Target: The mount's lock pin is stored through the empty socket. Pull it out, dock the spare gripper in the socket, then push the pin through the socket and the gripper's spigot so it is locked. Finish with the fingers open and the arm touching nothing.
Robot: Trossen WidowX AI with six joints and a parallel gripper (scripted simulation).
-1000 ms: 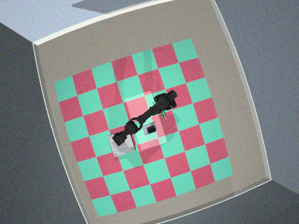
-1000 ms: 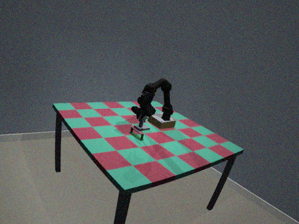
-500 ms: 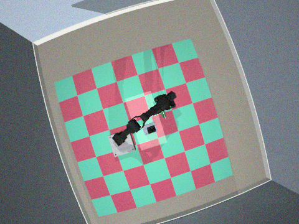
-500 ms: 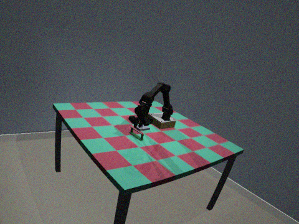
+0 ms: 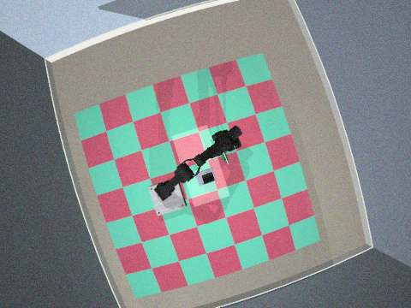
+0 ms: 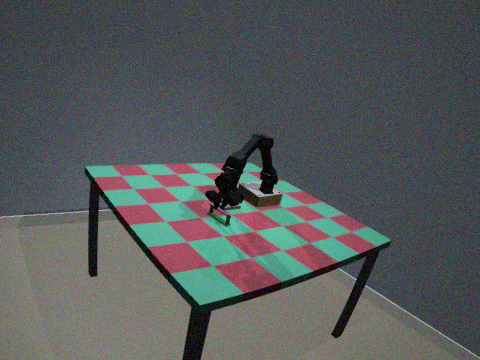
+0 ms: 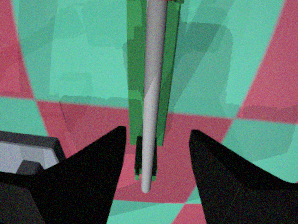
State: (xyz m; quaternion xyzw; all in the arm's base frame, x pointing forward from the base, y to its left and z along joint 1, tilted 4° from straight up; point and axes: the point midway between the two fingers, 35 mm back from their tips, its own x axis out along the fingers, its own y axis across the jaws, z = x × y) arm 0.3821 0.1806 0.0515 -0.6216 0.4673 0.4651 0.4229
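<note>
The grey pin [image 7: 151, 100] lies lengthwise over the green cradle [image 7: 135, 85] [image 6: 218, 216] [image 5: 225, 158], its red head at the top edge of the wrist view and its bare end toward me. My gripper [image 7: 158, 135] is open and empty above the cradle's near end, one finger on each side of the pin's line. The pale mount plate [image 5: 200, 179] stands beside the cradle; its corner shows at the left of the wrist view [image 7: 20, 154]. The spare gripper's black body [image 5: 208, 177] appears upright on the mount. Its socket and spigot are too small to make out.
The arm's base plate [image 5: 171, 206] sits on a brown block [image 6: 269, 201]. In the exterior view the arm hides much of the mount. The checkered table [image 6: 250, 272] extends past the cradle on all sides.
</note>
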